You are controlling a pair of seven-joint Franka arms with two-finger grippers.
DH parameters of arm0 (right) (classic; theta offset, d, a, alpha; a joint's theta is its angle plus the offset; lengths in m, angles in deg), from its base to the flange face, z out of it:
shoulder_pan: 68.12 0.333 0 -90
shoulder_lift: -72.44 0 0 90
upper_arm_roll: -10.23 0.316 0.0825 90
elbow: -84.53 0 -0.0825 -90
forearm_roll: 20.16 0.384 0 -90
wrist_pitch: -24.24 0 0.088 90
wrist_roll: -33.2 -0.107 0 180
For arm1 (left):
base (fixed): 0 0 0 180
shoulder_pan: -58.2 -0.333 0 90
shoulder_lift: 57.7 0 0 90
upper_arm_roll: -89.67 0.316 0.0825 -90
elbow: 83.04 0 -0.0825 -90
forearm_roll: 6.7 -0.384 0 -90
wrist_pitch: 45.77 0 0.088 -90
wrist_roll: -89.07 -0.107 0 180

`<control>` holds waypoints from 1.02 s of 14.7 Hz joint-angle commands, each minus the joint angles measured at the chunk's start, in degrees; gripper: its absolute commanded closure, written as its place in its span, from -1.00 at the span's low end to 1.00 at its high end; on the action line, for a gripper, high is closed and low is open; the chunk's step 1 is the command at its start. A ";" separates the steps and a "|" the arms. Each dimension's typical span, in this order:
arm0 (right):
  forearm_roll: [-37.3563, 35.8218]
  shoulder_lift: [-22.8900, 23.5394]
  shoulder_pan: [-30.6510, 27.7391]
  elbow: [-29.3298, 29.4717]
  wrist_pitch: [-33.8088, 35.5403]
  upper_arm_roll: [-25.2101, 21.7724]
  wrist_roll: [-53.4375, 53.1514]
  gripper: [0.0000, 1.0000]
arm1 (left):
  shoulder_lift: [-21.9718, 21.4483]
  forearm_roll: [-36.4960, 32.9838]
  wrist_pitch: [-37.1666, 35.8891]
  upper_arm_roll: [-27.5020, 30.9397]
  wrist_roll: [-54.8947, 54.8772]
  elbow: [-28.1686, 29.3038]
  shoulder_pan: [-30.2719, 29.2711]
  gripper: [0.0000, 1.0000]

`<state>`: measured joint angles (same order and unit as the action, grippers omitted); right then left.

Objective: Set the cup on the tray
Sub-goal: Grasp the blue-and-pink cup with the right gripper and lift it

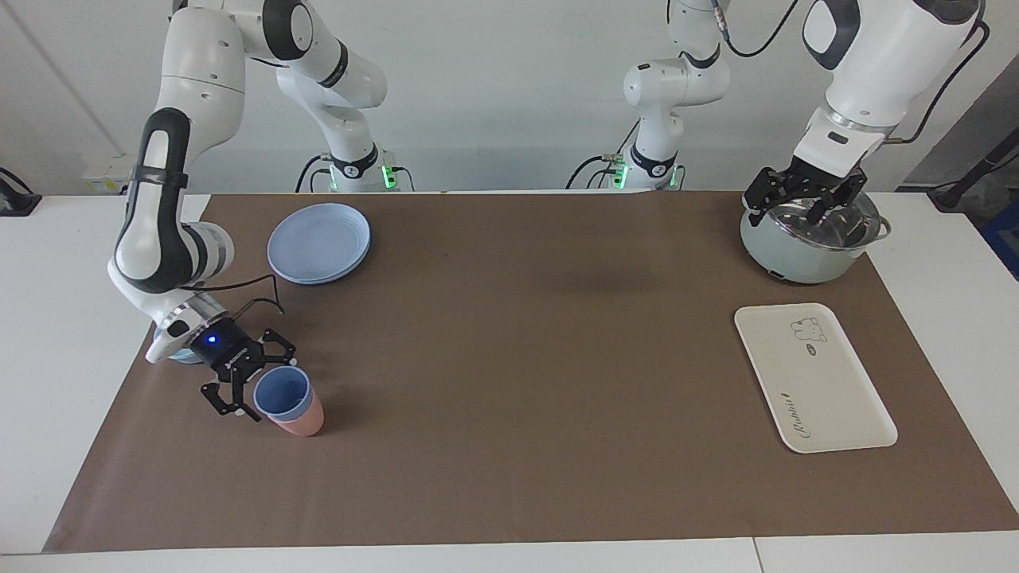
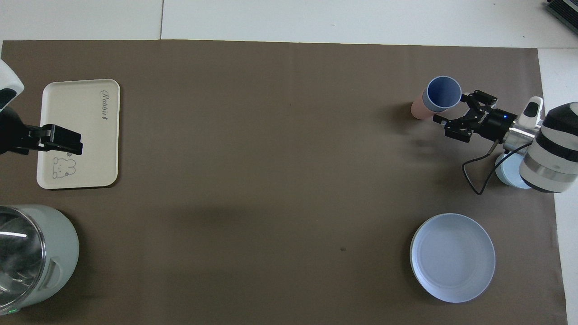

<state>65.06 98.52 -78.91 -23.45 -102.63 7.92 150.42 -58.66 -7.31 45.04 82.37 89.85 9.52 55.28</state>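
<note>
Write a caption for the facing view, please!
Right gripper open beside nested blue cup; tray waits.

In the facing view, the cup [image 1: 282, 393] sits nested in a second cup [image 1: 301, 419] at lower left, stacked plates [image 1: 319, 242] above them. The tray [image 1: 814, 376] lies at right, a lidded pot [image 1: 810, 239] above it at upper right.
</note>
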 commanded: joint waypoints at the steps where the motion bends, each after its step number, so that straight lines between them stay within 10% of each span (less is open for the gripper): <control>1: 4.69 0.46 1.20 0.22 -1.54 0.29 2.05 -1.00 | -1.85 -0.89 1.03 -0.18 -0.24 2.10 -0.50 -1.00; 15: 8.21 1.95 1.38 1.01 -1.63 0.64 6.01 -1.00 | -2.29 -0.80 0.77 -0.26 -0.24 2.71 0.29 -1.00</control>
<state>71.01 99.94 -77.50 -23.11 -103.12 7.95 154.88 -58.71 -7.31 45.10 82.13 89.85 9.58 55.32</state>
